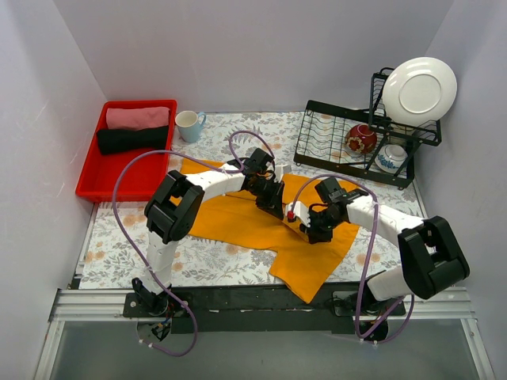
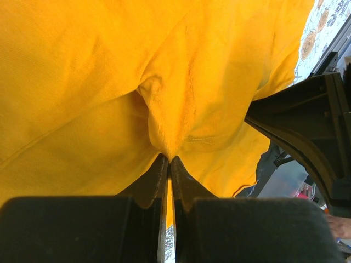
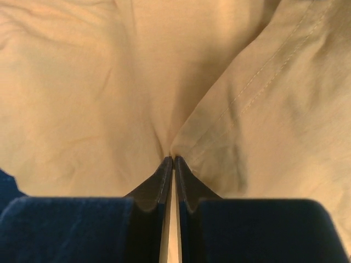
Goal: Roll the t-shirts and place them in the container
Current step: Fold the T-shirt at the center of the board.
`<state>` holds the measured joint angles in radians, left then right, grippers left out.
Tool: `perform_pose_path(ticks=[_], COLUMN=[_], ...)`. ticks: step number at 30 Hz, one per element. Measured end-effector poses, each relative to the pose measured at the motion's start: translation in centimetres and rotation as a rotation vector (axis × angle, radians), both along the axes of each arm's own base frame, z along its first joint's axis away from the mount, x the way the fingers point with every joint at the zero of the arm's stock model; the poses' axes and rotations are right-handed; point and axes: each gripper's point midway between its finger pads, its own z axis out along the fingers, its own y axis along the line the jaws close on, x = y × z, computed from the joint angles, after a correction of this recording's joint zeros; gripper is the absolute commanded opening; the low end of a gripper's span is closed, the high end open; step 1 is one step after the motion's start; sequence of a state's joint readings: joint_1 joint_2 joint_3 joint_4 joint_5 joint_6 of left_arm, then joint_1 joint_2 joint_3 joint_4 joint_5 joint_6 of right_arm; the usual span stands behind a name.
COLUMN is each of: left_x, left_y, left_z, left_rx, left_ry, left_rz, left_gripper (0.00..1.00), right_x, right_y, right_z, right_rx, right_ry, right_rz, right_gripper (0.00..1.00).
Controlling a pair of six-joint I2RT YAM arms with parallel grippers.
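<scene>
Clamped in black two-finger left gripper [image 2: 169, 160] and right gripper [image 3: 174, 159] alike, plain orange-yellow soft cloth t-shirt [image 2: 98, 66]; keep both pinches level; pull taut; fold over without bunching.

One t-shirt [image 1: 238, 226] is being counted. One red tray [image 1: 91, 178], two rolled cloths: pink roll [image 1: 136, 117], black roll [image 1: 131, 139]. One mug [image 1: 188, 125], one dish rack [image 1: 317, 131], one white plate [image 1: 418, 90], one red bowl [image 1: 360, 139] and one blue-patterned cup [image 1: 390, 158] are being tallied. Two grippers are being logged: left gripper [image 2: 168, 159], right gripper [image 3: 174, 159].
</scene>
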<state>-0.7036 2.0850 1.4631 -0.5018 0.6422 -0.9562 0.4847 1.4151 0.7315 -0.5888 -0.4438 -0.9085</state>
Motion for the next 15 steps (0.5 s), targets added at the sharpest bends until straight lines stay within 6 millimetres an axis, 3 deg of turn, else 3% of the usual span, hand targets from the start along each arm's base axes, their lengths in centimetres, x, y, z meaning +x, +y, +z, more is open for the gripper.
perform_pose_path(ticks=[15], left_x=[-0.7], left_y=[0.6], left_z=[-0.6], left_rx=[0.022], left_ry=[0.022], left_rz=[-0.007], left_gripper=[0.00], right_x=[-2.2], right_y=[-0.9], right_z=[1.6], right_rx=[-0.013], right_ry=[0.052], right_rz=[0.022], right_gripper=[0.09])
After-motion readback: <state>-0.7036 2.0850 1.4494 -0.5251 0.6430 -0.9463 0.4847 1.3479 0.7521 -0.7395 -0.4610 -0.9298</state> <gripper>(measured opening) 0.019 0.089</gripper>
